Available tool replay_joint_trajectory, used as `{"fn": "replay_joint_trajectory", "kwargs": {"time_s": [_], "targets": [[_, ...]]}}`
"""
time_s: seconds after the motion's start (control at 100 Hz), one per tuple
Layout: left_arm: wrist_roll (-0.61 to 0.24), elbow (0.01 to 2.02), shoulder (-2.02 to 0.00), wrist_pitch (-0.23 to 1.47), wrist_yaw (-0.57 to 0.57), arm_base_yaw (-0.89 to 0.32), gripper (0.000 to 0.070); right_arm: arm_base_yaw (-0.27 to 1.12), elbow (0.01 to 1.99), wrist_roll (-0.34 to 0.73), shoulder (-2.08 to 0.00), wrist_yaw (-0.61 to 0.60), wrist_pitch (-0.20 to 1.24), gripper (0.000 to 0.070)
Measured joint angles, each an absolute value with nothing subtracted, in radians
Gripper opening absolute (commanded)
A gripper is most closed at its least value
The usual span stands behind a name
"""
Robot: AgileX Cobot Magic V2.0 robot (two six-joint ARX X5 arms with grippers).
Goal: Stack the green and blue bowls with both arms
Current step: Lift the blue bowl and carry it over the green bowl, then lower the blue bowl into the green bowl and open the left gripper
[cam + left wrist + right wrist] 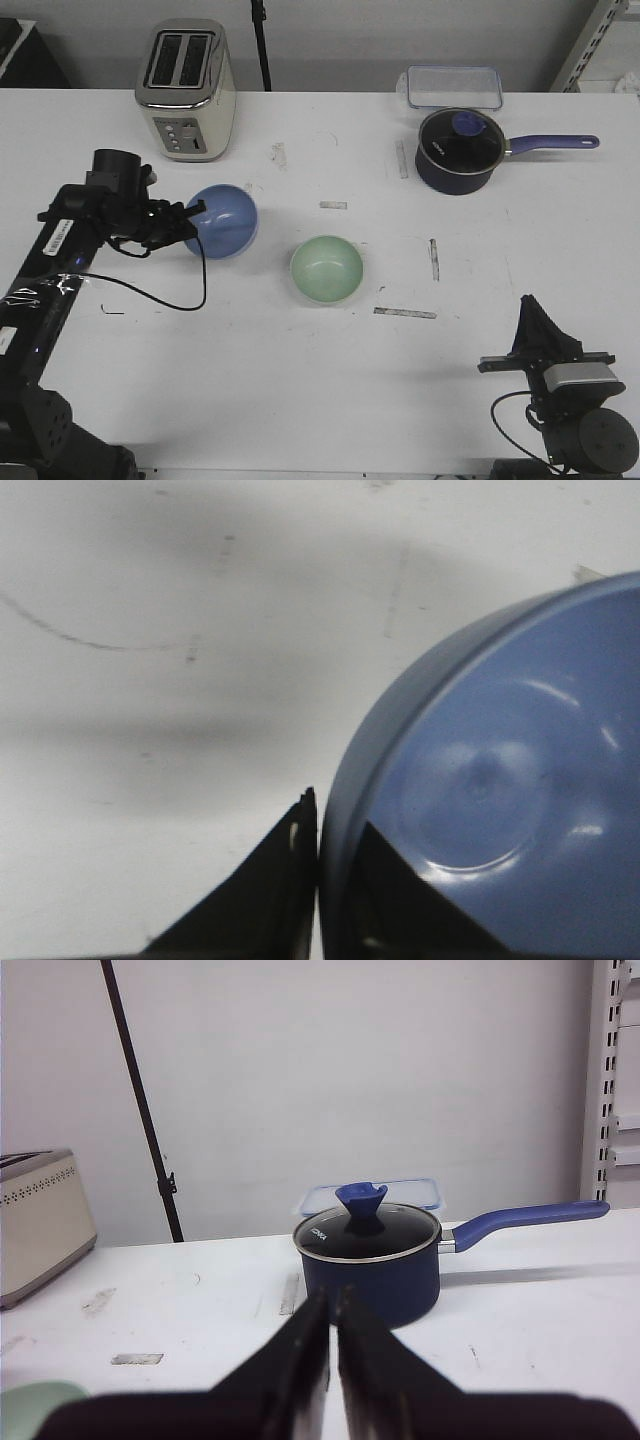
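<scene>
The blue bowl is tilted, left of the table's middle, pinched at its rim by my left gripper. In the left wrist view the bowl fills the frame's right side, its rim between the two fingers of the gripper. I cannot tell whether it still touches the table. The green bowl sits upright on the table to the right of the blue one; its edge shows in the right wrist view. My right gripper is shut and empty near the table's front right corner; it also shows in the right wrist view.
A silver toaster stands at the back left. A dark navy saucepan with a purple handle and a clear lidded box are at the back right. Tape marks lie on the white table.
</scene>
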State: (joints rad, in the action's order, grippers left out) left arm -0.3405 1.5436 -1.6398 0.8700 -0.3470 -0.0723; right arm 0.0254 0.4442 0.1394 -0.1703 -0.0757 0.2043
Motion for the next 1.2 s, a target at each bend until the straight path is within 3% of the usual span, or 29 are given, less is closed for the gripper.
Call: {"fn": "replay_joint_trajectory", "kwargs": {"time_s": [0.34, 0.6, 1.05, 1.2], "targets": [[-0.430, 1.570, -1.687, 0.813, -0.347, -0.354, 0.0001, 0.025, 0.444, 0.139, -0.170, -0.076, 0.204, 0.0009], [-0.440, 1.670, -1.803, 0.814, -0.348, -0.504, 0.0001, 0.025, 0.444, 0.139, -0.170, -0.076, 0.204, 0.0009], [-0.440, 1.681, -1.882, 0.819, -0.346, -0.517, 0.0001, 0.025, 0.444, 0.139, -0.170, -0.076, 0.204, 0.0009], [-0.436, 1.681, -1.882, 0.816, -0.295, -0.516, 0.0001, 0.025, 0.444, 0.139, -0.170, -0.076, 0.204, 0.0009]]}}
